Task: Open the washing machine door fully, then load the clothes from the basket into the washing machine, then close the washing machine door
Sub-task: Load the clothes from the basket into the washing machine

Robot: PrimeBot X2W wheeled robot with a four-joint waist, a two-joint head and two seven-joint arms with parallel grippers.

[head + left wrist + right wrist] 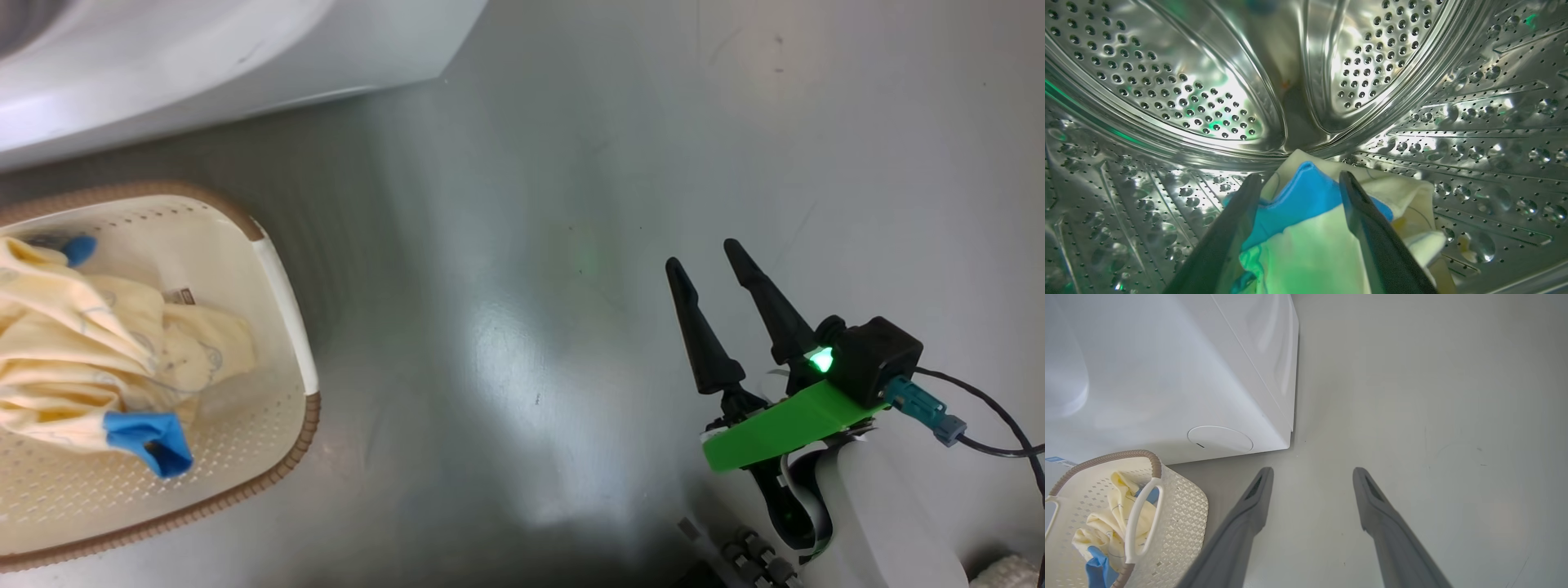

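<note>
Shiny steel drum (1167,81) surrounds the left gripper (1300,176), fingers wide apart, one cream-and-blue garment (1306,245) lying seemingly loose between them on the drum wall. Better to draw the arm straight back, so nothing snags. The other garment (98,343) lies in the basket (286,327); the right gripper (702,252) hangs spread and empty.

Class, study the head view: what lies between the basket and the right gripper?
Bare, glossy grey floor. Nothing stands on the stretch between the basket and the right gripper, as the head view shows.
</note>
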